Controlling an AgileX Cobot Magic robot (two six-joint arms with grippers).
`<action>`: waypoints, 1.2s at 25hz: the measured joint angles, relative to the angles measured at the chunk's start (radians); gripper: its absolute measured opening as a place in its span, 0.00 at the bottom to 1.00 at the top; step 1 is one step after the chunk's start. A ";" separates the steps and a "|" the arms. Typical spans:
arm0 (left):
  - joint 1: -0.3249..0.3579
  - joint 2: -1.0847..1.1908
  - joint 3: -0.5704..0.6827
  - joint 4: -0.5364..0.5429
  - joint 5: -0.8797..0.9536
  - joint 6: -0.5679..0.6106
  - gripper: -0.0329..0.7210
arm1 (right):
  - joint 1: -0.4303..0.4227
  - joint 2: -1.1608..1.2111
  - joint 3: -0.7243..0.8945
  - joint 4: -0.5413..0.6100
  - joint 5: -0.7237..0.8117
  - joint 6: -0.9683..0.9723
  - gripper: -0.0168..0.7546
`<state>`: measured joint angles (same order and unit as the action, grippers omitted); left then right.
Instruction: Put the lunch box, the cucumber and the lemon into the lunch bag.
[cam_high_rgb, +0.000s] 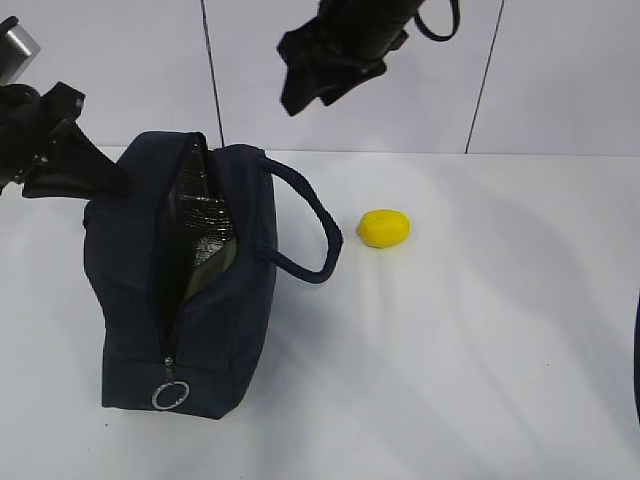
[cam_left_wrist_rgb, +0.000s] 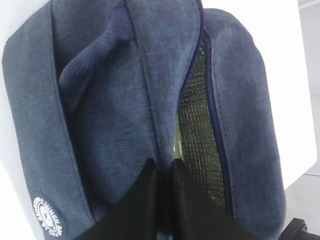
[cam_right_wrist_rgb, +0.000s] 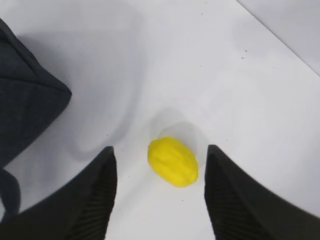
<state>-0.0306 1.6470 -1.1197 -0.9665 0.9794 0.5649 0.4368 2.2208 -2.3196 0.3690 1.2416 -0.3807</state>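
Lemon (cam_high_rgb: 384, 228) placement governs the coming move: in the exterior view it lies alone on the white worktop (cam_high_rgb: 480, 350), to the right of the lunch bag (cam_high_rgb: 180, 290) and near the bag's outer loop handle (cam_high_rgb: 310, 225) without touching it. The right pincer (cam_high_rgb: 325, 65) hangs high above, up and a little left of the fruit, so this arm is plainly the nearer one. The left pincer (cam_high_rgb: 95, 175) reaches in from the left edge to the bag's top-left rim, and the bag gapes along its zipper, silvery lining showing, with the ring pull (cam_high_rgb: 170, 396) at the near end. The left wrist view shows that pincer's dark fingers (cam_left_wrist_rgb: 145, 200) pressed almost together on the navy fabric beside the slit, apparently pinching the edge to hold the mouth open; a pale green sliver inside the lining may be the lunch box lid, though I cannot be sure, and the cucumber is not visible anywhere. The right wrist view looks down at a slant: the lemon (cam_right_wrist_rgb: 173, 161) sits between the two widely parted, empty fingers (cam_right_wrist_rgb: 97, 200), well below them, its long axis running diagonally from upper left to lower right. A corner of the bag (cam_right_wrist_rgb: 30, 110) lies to the left. My judgement is that a slanting descent would bracket the fruit.
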 joint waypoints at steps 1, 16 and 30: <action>0.000 0.000 0.000 0.000 0.000 0.000 0.06 | -0.010 0.000 0.000 -0.047 0.003 0.000 0.60; 0.002 0.000 0.000 0.012 -0.002 0.000 0.06 | -0.088 0.126 0.000 -0.131 0.003 -0.450 0.60; 0.002 0.000 0.000 0.016 -0.018 0.010 0.06 | -0.088 0.186 -0.005 -0.230 0.003 -0.699 0.60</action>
<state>-0.0291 1.6470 -1.1197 -0.9505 0.9612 0.5752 0.3485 2.4071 -2.3243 0.1387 1.2449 -1.0801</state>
